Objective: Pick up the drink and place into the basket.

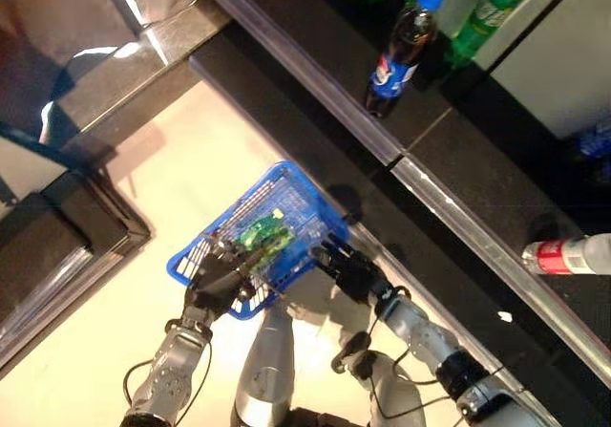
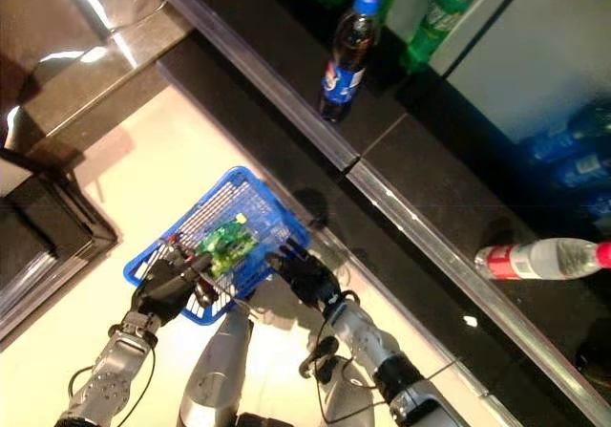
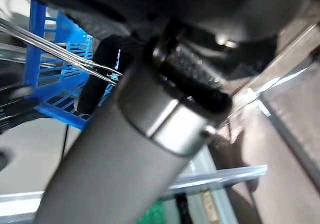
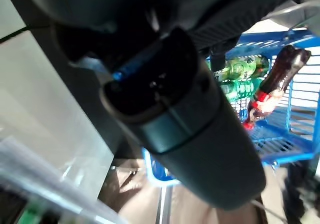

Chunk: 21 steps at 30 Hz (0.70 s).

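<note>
My left hand (image 1: pixel 221 279) grips the blue basket (image 1: pixel 291 190) by its wire handles. Right hand (image 1: pixel 346 266) at the other rim, open. Green bottles (image 4: pixel 241 68) and cola bottle (image 4: pixel 272 86) lie inside. Next: fetch the cola bottle on the shelf (image 1: pixel 401 50).

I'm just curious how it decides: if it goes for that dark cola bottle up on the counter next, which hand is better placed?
Probably the right hand. It sits on the counter's side of the blue basket, nearer the cola bottle. The left hand is at the basket's near edge, holding it.
</note>
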Tool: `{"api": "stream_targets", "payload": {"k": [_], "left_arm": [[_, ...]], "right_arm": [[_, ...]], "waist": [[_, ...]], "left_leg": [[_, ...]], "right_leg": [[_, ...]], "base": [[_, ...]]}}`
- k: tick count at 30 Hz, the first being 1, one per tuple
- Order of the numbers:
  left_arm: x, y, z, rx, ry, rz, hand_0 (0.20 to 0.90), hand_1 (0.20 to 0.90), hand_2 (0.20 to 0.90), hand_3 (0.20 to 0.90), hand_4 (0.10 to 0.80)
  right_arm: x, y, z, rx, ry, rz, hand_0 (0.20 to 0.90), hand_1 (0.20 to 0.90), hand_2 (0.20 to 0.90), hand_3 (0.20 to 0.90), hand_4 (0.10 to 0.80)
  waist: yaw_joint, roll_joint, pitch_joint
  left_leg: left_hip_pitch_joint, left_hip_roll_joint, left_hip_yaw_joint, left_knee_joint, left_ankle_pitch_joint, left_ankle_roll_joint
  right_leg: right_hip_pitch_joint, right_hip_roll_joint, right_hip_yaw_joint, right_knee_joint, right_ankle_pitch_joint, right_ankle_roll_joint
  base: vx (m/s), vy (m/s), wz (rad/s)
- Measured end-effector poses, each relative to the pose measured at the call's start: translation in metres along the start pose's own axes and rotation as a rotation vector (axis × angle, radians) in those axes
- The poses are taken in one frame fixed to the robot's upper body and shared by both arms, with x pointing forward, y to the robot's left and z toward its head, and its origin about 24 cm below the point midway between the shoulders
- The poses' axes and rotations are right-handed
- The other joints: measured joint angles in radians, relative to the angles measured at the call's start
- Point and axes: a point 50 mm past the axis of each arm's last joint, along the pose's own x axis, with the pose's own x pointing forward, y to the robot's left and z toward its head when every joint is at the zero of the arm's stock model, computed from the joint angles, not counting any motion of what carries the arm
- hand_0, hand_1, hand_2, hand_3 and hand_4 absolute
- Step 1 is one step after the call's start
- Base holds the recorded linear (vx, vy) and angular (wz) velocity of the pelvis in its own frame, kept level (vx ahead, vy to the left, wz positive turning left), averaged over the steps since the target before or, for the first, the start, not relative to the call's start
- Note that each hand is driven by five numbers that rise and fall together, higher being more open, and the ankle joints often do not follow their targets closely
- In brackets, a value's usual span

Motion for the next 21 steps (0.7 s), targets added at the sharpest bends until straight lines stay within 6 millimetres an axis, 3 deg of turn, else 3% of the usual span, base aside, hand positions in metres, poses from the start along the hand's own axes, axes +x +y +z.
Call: {"api": "stream_targets", "payload": {"k": [6, 10, 14, 17, 21], "left_arm": [[-0.018, 0.04, -0.005, -0.098, -0.099, 0.257, 0.3, 0.3, 0.3, 0.2, 0.1], [-0.034, 0.065, -0.014, -0.164, -0.148, 0.431, 0.3, 0.3, 0.3, 0.2, 0.1], [-0.059, 0.093, -0.031, -0.207, -0.133, 0.628, 0.3, 0.3, 0.3, 0.2, 0.1], [-0.092, 0.114, -0.051, -0.202, -0.055, 0.791, 0.3, 0.3, 0.3, 0.2, 0.1], [-0.119, 0.124, -0.063, -0.212, -0.017, 0.9, 0.3, 0.3, 0.3, 0.2, 0.1]], "right_arm": [[-0.016, -0.001, -0.023, -0.024, 0.062, 0.128, 0.9, 0.9, 0.9, 0.9, 0.8], [-0.029, -0.017, -0.038, -0.004, 0.079, 0.08, 0.9, 0.9, 0.9, 0.9, 0.8], [-0.042, -0.048, -0.061, -0.033, 0.167, -0.065, 0.9, 0.9, 0.9, 0.9, 0.8], [-0.072, -0.092, -0.1, 0.011, 0.316, -0.294, 0.9, 0.9, 0.9, 0.9, 0.8], [-0.105, -0.117, -0.128, 0.008, 0.455, -0.458, 0.9, 0.9, 0.9, 0.9, 0.8]], "waist": [[-0.045, -0.025, -0.011], [-0.08, -0.042, -0.037], [-0.127, -0.05, -0.129], [-0.154, -0.049, -0.246], [-0.164, -0.038, -0.322]], "left_leg": [[0.095, 0.02, 0.057, -0.049, -0.001, 0.002], [0.161, 0.033, 0.109, -0.087, -0.004, 0.003], [0.196, 0.034, 0.146, -0.118, -0.005, 0.004], [0.248, 0.034, 0.186, -0.173, -0.006, 0.005], [0.284, 0.033, 0.209, -0.205, -0.005, 0.005]], "right_leg": [[0.068, 0.023, 0.037, -0.067, 0.027, 0.008], [0.101, 0.035, 0.085, -0.119, 0.053, 0.016], [0.134, 0.047, 0.106, -0.195, 0.09, 0.026], [0.172, 0.059, 0.127, -0.283, 0.122, 0.035], [0.204, 0.068, 0.145, -0.336, 0.143, 0.039]], "base": [[0.034, -0.021, -0.23], [0.047, 0.008, -0.34], [0.034, 0.003, -0.29], [0.034, 0.006, -0.26], [0.005, -0.004, -0.18]]}}
